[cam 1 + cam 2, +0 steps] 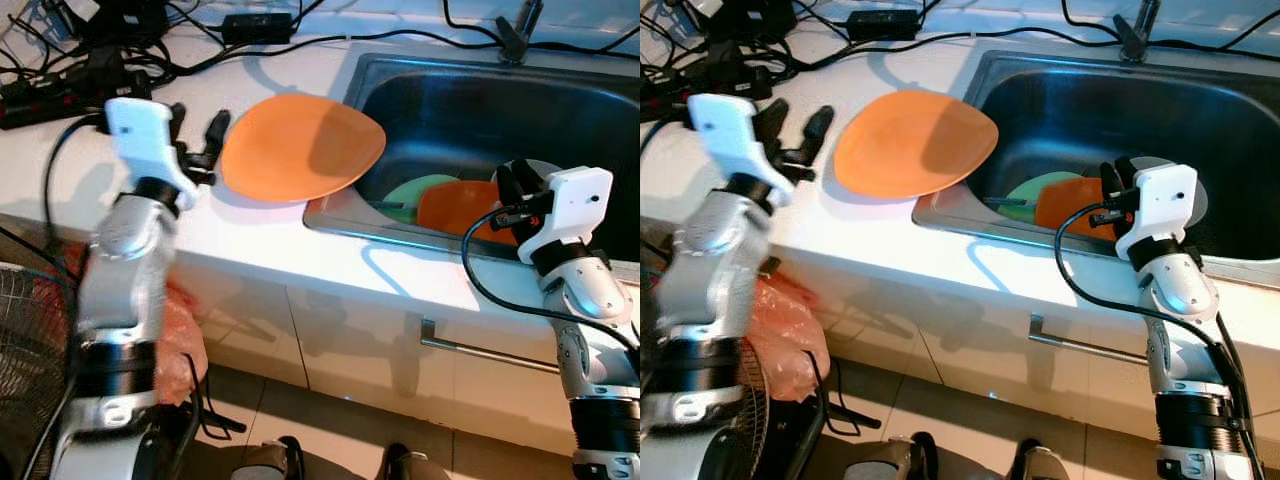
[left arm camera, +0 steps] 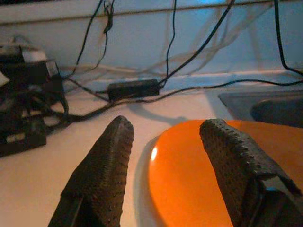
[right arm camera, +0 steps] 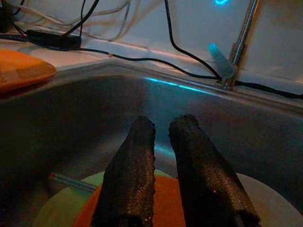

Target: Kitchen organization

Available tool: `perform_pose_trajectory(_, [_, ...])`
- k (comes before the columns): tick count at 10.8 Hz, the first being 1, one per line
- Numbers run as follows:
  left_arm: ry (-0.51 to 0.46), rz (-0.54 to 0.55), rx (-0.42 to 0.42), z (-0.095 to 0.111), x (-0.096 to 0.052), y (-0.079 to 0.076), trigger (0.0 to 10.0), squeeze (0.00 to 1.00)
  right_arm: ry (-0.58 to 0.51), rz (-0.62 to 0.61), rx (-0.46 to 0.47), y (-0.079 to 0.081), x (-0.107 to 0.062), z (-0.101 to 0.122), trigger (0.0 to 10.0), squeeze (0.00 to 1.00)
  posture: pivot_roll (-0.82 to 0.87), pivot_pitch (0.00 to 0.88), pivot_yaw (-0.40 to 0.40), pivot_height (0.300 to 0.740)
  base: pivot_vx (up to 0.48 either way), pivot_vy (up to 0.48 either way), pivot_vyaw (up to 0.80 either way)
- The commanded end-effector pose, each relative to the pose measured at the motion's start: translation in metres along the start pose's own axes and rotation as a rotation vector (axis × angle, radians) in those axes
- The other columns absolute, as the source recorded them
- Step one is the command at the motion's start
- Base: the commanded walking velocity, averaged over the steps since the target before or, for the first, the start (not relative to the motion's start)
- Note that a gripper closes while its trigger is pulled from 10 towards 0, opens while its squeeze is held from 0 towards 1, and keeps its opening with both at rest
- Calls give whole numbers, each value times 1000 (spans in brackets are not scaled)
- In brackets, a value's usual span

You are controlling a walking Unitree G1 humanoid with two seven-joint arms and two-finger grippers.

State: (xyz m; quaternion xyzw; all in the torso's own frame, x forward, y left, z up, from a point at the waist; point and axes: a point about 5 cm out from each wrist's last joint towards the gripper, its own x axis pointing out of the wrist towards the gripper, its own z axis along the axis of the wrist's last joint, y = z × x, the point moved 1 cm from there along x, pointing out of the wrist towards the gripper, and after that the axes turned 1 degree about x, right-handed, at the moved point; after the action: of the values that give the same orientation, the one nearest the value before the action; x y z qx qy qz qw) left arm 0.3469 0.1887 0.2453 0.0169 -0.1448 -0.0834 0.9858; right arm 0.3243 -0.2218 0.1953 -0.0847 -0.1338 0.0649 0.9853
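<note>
- Orange and glossy, the large round plastic plate (image 1: 300,147) lay on the white bench (image 1: 250,235) with its right edge overhanging the rim of the stainless steel sink (image 1: 560,110).
- The left gripper (image 1: 203,145) sat at the plate's left edge, its jaws spread wide on either side of the rim in the left wrist view and holding nothing.
- The right gripper (image 3: 163,170) hung low over the sink, its jaws nearly shut with only a thin gap between them, holding nothing.
- Beneath it in the basin lay a smaller orange plate (image 1: 455,205) on top of a pale green plate (image 1: 410,192), with a white plate (image 3: 265,198) alongside.
- Risk, as I judged it: a push from the left gripper rather than a clean pinch could slide the overhanging plate off the bench edge and tip it into the sink onto the stack.
- A second risk: the black cables (image 1: 130,60) trailing across the bench behind the arm could snag it as it moved.
- Hard to tell: how far the right fingertips hovered above the smaller orange plate; the wrist view was dim.
- The sink's far right side was cut off, and a thin utensil (image 3: 71,182) on the green plate was too dark to identify.
</note>
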Motion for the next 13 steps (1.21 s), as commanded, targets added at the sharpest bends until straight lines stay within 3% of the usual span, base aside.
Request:
perform_pose_trajectory(1, [46, 13, -25, -5, -7, 6, 10000, 0, 32, 26, 15, 5, 0, -8, 10000, 0, 49, 169, 74, 740, 0, 0, 0])
perform_pose_trajectory(2, [83, 23, -59, -9, -11, 7, 10000, 1000, 33, 36, 15, 7, 0, -8, 10000, 0, 47, 168, 73, 740, 0, 0, 0])
perform_pose_trajectory(3, [98, 32, -111, -8, -14, 8, 10000, 1000, 34, 39, 15, 6, 0, -8, 10000, 0, 47, 165, 72, 740, 0, 0, 0])
perform_pose_trajectory(6, [166, 70, -141, -12, -19, 13, 10000, 1000, 35, 47, 13, 7, 0, -8, 10000, 0, 48, 157, 70, 740, 0, 0, 0])
perform_pose_trajectory(7, [209, 47, -198, -17, -20, 9, 10000, 0, 32, 57, 15, 8, 1, -8, 10000, 0, 46, 153, 69, 740, 0, 0, 0])
perform_pose_trajectory(8, [251, 23, -259, -21, -21, 5, 10000, 0, 32, 62, 15, 9, 1, -8, 10000, 0, 48, 151, 70, 740, 0, 0, 0])
perform_pose_trajectory(9, [320, 51, -256, -28, -22, 6, 10000, 0, 33, 68, 15, 10, 1, -8, 10000, 0, 48, 152, 70, 740, 0, 0, 0])
perform_pose_trajectory(13, [338, 10, -430, -19, -13, -8, 10000, 0, 31, 78, 17, 12, 2, -7, 10000, 0, 48, 158, 65, 740, 0, 0, 0])
